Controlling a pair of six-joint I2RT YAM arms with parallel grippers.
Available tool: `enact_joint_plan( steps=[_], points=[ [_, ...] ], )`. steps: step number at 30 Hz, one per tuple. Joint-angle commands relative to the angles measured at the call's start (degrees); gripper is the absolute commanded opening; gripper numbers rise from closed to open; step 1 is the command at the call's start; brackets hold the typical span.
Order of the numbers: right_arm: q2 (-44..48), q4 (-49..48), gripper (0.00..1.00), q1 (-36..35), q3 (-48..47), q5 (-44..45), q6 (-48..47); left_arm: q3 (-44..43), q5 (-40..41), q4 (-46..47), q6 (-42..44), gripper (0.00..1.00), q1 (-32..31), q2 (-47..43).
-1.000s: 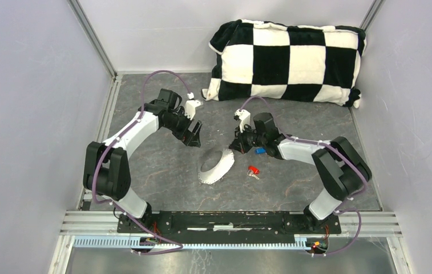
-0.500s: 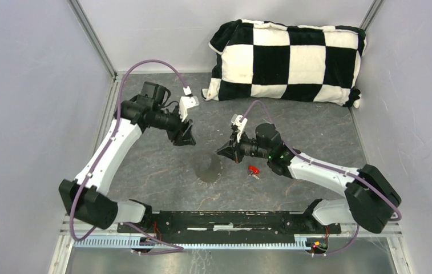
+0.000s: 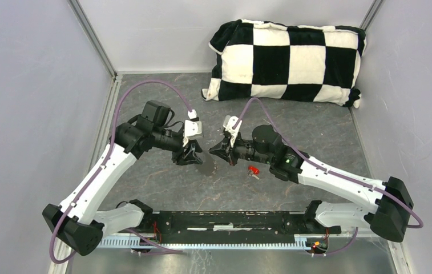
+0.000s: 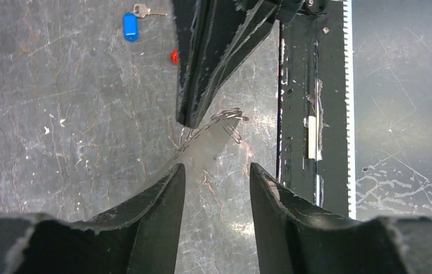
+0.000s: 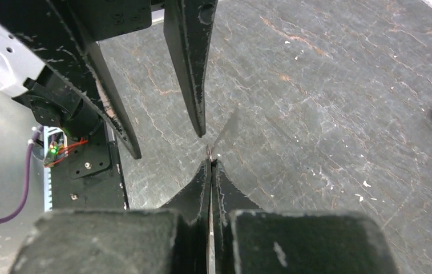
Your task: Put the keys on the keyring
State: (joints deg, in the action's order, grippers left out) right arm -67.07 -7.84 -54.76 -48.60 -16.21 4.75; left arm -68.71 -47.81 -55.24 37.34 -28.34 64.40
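The right hand [image 5: 209,165], shut on the keyring [image 4: 225,117], holds it straight ahead of the left hand [image 4: 216,171], which stands half open and empty.

No legible text, label, brand, number or sign in any view; blue key [image 4: 129,27] too small to make out any marking on head
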Motion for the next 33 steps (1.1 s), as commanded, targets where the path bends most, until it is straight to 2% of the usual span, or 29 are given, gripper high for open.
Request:
enact_joint_plan(
  steps=[1, 13, 20, 25, 27, 30, 33],
  points=[
    [1.07, 5.92, 0.0, -3.05, -4.99, 6.97, -4.08, 2.62, -2.11, 6.08, 1.77, 0.51, -1.16, -3.7],
    [-1.24, 14.33, 0.01, -11.73, -12.69, 13.36, -8.43, 6.25, -4.69, 6.11, 3.79, 0.44, -1.74, -7.34],
    [0.15, 11.43, 0.0, -12.91, -10.47, 15.54, -7.89, 5.52, -4.84, 6.11, 3.6, 0.34, -1.72, -7.87],
    [1.98, 6.64, 0.0, -12.97, -6.94, 15.57, -5.9, 5.77, -4.92, 6.13, 2.19, 0.32, -1.72, -8.79],
    [2.51, 5.47, 0.0, -12.99, -6.08, 15.85, -5.35, 5.63, -4.65, 6.13, 1.35, 0.35, -1.74, -8.99],
    [4.06, 3.09, 0.0, -12.91, -3.83, 17.9, -4.84, 5.26, -2.97, 6.16, 0.6, 0.61, -1.72, -9.81],
    [6.41, -0.7, 0.0, -12.97, -0.23, 18.97, -2.39, 6.02, -1.23, 7.02, -1.46, 0.7, -1.72, -11.25]
  ],
)
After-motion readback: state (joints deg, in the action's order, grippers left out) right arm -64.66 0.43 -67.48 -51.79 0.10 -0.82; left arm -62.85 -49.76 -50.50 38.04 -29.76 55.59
